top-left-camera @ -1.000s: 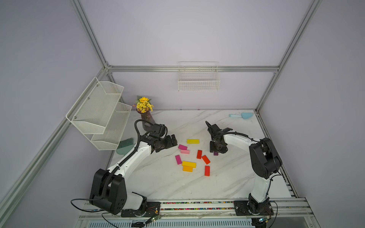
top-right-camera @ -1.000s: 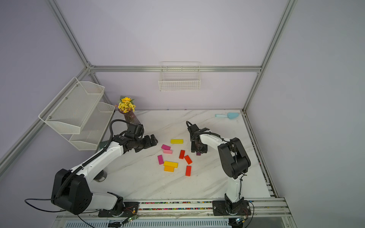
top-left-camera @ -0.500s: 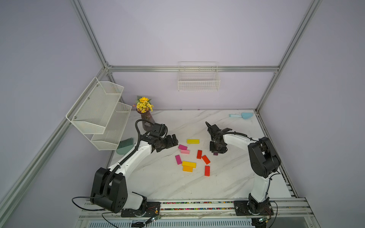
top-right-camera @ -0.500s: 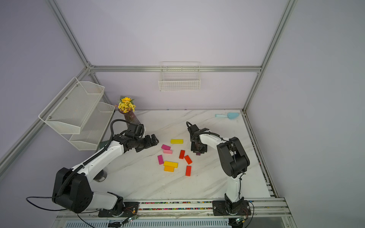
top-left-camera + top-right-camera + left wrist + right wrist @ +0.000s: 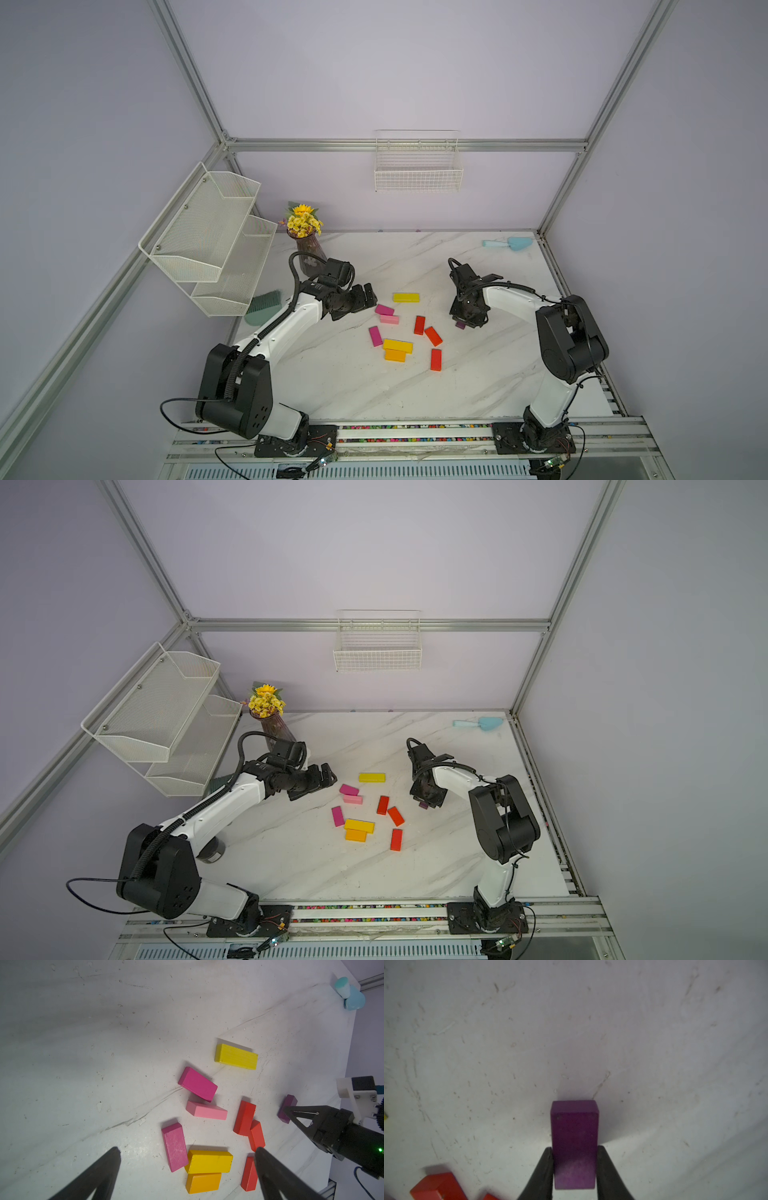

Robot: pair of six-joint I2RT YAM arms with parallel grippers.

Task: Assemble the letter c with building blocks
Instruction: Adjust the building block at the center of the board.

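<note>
At the bottom of both top views a rail (image 5: pixel 415 427) strewn with tiny coloured beads runs between the two arm bases. Beyond it, mid-frame on the white veined desk (image 5: pixel 332 386), lie the building blocks (image 5: pixel 375 336). A red one (image 5: pixel 435 359) is nearest, then an orange one (image 5: pixel 395 355) touching a yellow one (image 5: pixel 397 345). Two magenta, two more red and a light pink follow, and farthest is a lone yellow block (image 5: pixel 406 297).

The left arm's jaws stand wide open and empty, just left of the pile. The left wrist view shows their dark tips framing the spread.

Right of the pile, a top view gives only a sliver of the dark purple block (image 5: pixel 460 324) under the right arm. The right wrist view shows it whole, on the desk, with the right arm's jaws closed on its long sides.

Farther back sit a light blue scoop (image 5: pixel 509 243) at upper right and a vase of yellow flowers (image 5: pixel 305 232) at upper left. A mesh shelf (image 5: pixel 208 232) hangs on the left frame and a wire basket (image 5: pixel 417 174) on the lilac back wall.
</note>
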